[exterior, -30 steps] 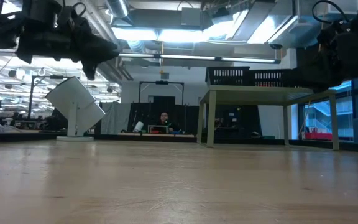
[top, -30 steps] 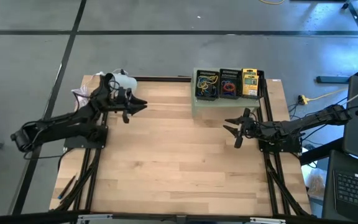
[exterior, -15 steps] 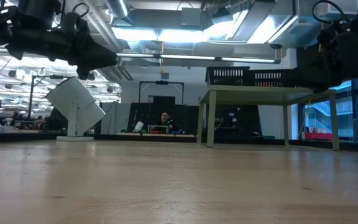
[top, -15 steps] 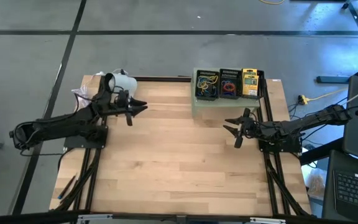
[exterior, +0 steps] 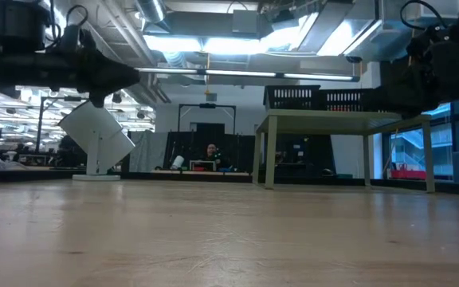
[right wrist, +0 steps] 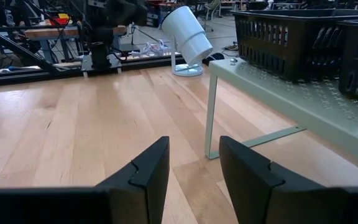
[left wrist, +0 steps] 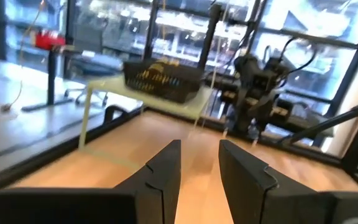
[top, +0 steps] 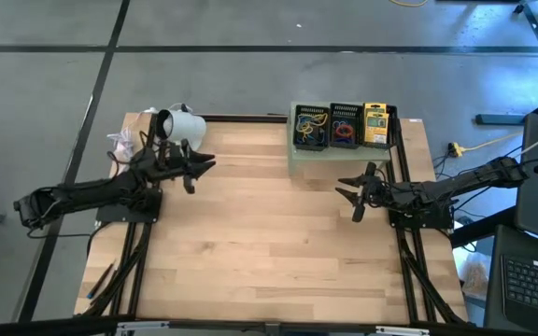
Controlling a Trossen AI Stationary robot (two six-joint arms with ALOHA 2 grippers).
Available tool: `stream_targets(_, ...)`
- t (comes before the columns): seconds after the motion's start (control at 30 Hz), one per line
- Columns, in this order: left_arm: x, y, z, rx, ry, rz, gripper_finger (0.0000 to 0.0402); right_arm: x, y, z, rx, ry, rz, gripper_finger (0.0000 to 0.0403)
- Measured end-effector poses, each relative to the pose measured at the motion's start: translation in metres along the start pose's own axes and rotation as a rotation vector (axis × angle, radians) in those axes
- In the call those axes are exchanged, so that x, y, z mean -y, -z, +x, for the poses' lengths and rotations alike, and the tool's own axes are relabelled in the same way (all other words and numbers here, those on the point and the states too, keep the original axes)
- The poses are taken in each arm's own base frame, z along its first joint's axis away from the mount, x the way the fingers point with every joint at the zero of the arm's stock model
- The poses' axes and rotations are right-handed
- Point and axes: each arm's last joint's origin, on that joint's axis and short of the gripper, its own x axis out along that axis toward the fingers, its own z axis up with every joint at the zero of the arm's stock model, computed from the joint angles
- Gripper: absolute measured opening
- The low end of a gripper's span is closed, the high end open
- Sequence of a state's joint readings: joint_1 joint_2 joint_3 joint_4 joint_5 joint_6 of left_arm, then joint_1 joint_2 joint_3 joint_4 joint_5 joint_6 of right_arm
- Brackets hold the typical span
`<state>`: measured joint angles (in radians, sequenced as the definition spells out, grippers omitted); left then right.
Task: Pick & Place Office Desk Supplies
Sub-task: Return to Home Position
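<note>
Left tool [top: 200, 172] hovers over the far-left part of the desk [top: 250, 252], just beside the white cup-like object [top: 183, 121]. Fingers are apart with a narrow gap, seen in the left wrist view. Right tool [top: 347, 198] hangs above the desk's right side, just in front of the pale green stand [top: 316, 161], fingers part open. Low view shows both tools well up off the desk.

Supplies are all on top of the stand, at the desk's far edge, in one row. Left black basket [top: 311, 126] holds yellowish and blue rubber bands [top: 312, 120]. Middle black basket [top: 346, 126] holds blue and red rubber bands [top: 345, 132]. Yellow packets [top: 375, 124] sit at the right end, beside the middle basket. They sit in a basket of their own.
</note>
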<state>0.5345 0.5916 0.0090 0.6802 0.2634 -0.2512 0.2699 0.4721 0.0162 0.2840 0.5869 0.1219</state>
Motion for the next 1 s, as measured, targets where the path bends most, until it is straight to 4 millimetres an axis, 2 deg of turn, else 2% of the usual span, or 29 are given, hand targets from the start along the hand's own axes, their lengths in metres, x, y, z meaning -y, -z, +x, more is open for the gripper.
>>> stream_targets(0.23,-0.012,0.008,-0.006,-0.082,-0.154,-0.054,0.0102,0.000,0.000,0.000,0.000,0.000,0.000,0.0143)
stream_targets(0.4,-0.018,0.007,-0.009,-0.059,-0.255,-0.084,0.0102,0.000,0.000,0.000,0.000,0.000,0.000,0.0143)
stream_targets(0.67,-0.013,0.006,-0.008,-0.056,-0.181,-0.088,0.0102,0.000,0.000,0.000,0.000,-0.001,0.000,0.0143)
stream_targets(0.9,-0.002,0.008,-0.005,-0.108,0.008,-0.036,0.0102,0.000,0.000,0.000,0.000,-0.001,0.000,0.0143)
stream_targets(1.0,0.001,0.011,-0.005,-0.129,0.036,-0.024,0.0102,0.000,0.000,0.000,0.000,-0.001,0.000,0.0143)
